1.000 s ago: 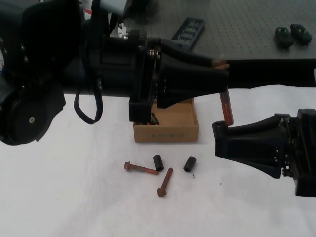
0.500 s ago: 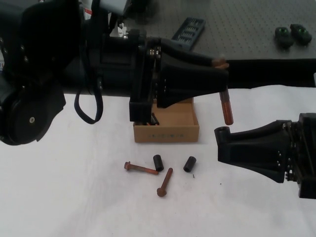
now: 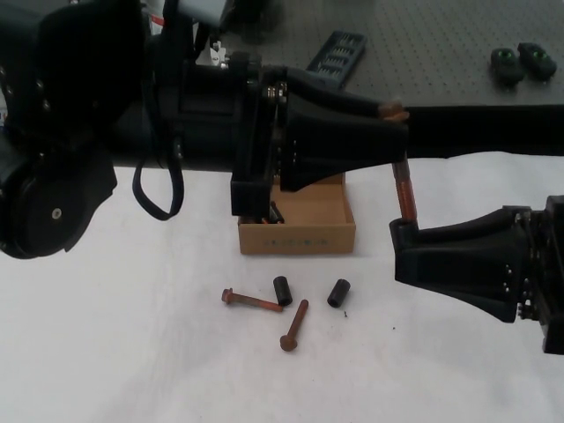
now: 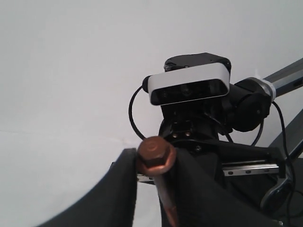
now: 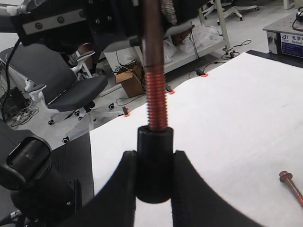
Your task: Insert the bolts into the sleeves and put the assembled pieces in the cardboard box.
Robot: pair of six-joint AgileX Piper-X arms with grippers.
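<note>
My left gripper is held high to the right of the cardboard box, shut on the hexagonal head of a copper bolt that hangs shank down. In the left wrist view the bolt head sits between the two fingers. Directly below, my right gripper is shut on a black sleeve, and the bolt's threaded end enters the sleeve's top. Two loose bolts and two loose sleeves lie on the white cloth in front of the box.
The left arm's bulk hides the box's back and left part. Behind the cloth, on the dark perforated bench, lie a black tray and two green-black parts. A loose bolt lies on the cloth in the right wrist view.
The right gripper dipped and drew back to the right, leaving the bolt's tip free half a second ago. It has now risen so the sleeve meets the tip. The left arm stayed still.
</note>
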